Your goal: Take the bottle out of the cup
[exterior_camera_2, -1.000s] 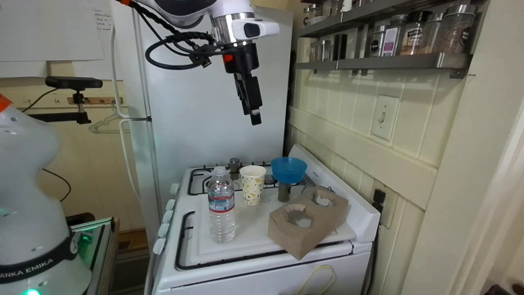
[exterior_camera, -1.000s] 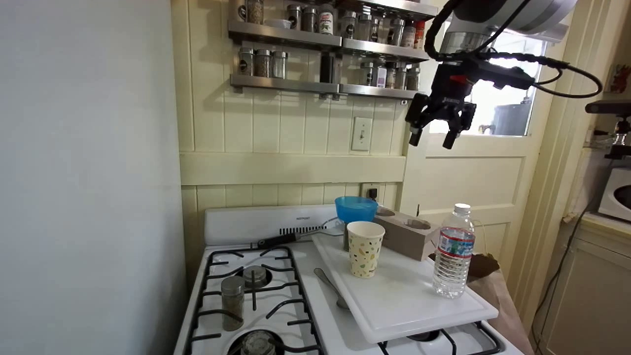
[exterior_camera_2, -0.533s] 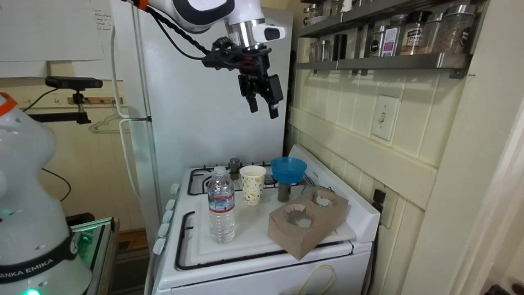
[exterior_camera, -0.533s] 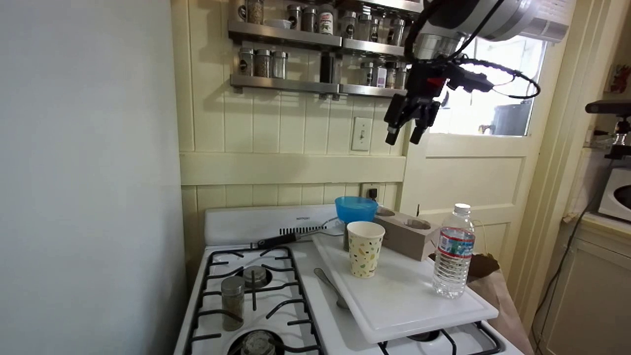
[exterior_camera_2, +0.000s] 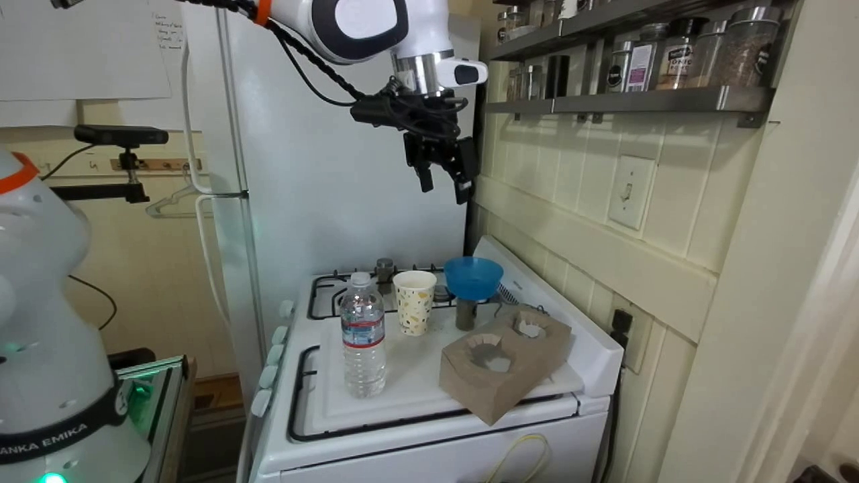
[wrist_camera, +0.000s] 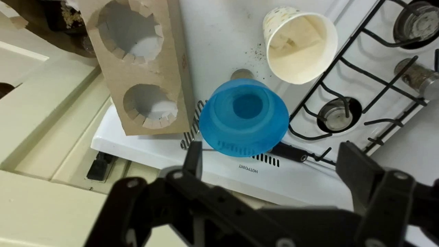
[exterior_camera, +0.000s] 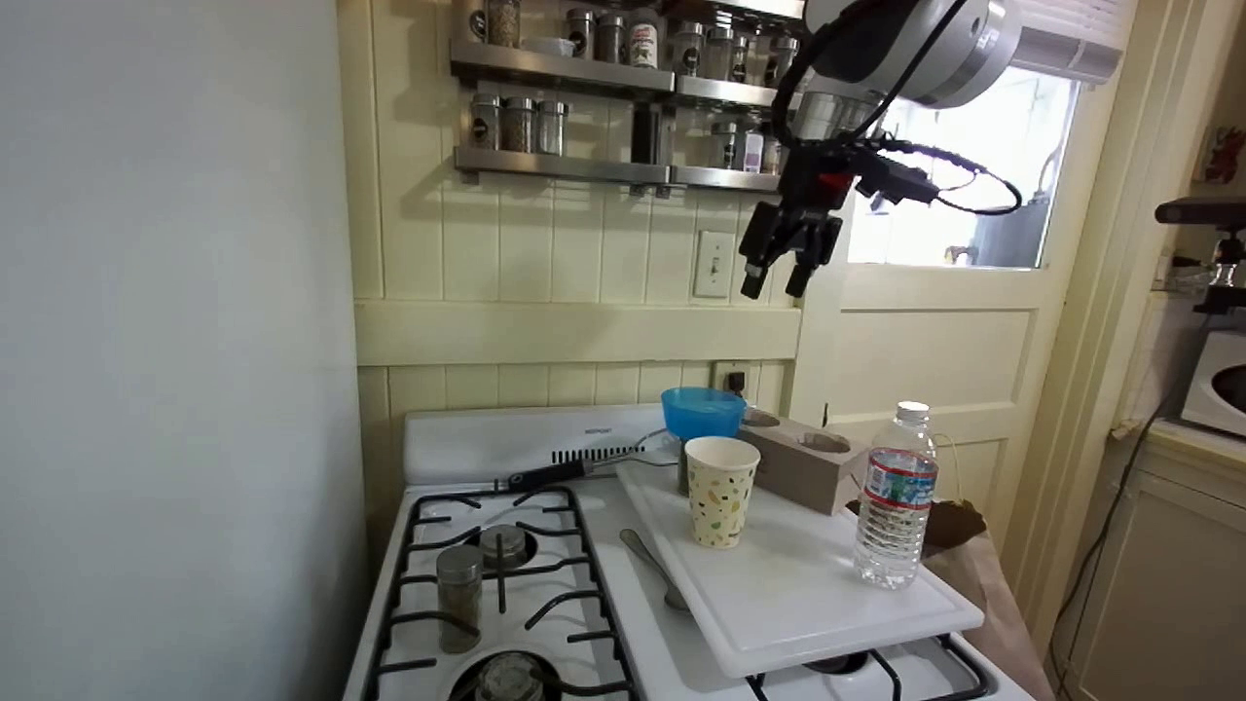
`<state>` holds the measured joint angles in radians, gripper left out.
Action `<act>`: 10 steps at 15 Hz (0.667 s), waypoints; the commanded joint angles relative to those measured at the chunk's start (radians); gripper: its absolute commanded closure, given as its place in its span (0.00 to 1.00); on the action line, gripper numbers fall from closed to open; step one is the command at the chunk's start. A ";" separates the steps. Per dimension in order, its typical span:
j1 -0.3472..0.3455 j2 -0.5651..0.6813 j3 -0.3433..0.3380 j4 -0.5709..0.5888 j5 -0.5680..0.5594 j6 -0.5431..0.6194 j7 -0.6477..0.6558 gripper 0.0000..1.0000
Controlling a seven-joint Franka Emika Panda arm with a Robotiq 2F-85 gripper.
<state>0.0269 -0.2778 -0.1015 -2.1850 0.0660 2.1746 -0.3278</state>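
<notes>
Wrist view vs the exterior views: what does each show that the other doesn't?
Only the wrist view: deep into the cup, with no bottle in it.

Only the exterior views: the bottle, upright on the white cutting board and apart from the cup; the spice shelves; the light switch.

Both: the cup's outside and rim, the white cutting board, the blue bowl, the cardboard box with two holes, and the open gripper.
</notes>
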 commanded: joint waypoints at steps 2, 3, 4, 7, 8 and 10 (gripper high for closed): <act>0.028 0.123 0.014 0.027 0.051 0.130 -0.079 0.00; 0.039 0.153 0.018 0.026 0.088 0.160 -0.107 0.00; 0.047 0.178 0.025 0.030 0.121 0.182 -0.130 0.00; 0.050 0.236 0.061 0.063 0.158 0.148 -0.141 0.00; 0.045 0.252 0.074 0.073 0.145 0.150 -0.127 0.00; 0.037 0.289 0.092 0.102 0.102 0.138 -0.104 0.00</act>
<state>0.0735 -0.0430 -0.0296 -2.1374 0.1902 2.3397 -0.4405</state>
